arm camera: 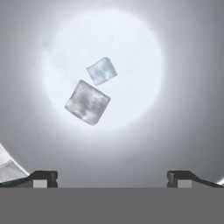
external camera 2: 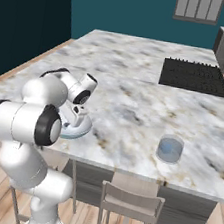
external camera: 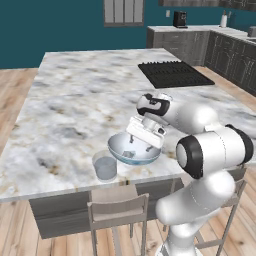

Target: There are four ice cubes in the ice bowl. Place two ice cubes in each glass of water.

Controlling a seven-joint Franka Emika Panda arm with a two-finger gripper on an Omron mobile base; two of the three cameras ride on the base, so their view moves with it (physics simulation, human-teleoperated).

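The ice bowl [external camera: 116,145] stands near the counter's front edge, and my gripper [external camera: 140,149] reaches down into it from above. In the hand view the bowl's pale wall [arm camera: 188,87] surrounds two ice cubes on its bottom: a small pale blue one [arm camera: 101,71] and a larger greyish one [arm camera: 87,102], touching at a corner. My gripper [arm camera: 112,177] is open, its tips wide apart, with nothing between them. A glass of water [external camera: 105,167] stands just front-left of the bowl. In the right base view a glass of water [external camera 2: 170,149] stands well right of the bowl [external camera 2: 84,127], which my arm partly hides.
A black cooktop [external camera: 174,73] [external camera 2: 195,76] lies at the far right of the marble counter [external camera: 75,110]. Stools [external camera: 117,207] [external camera 2: 132,197] stand under the front edge. Dark cabinets with a coffee machine [external camera: 180,19] line the back wall.
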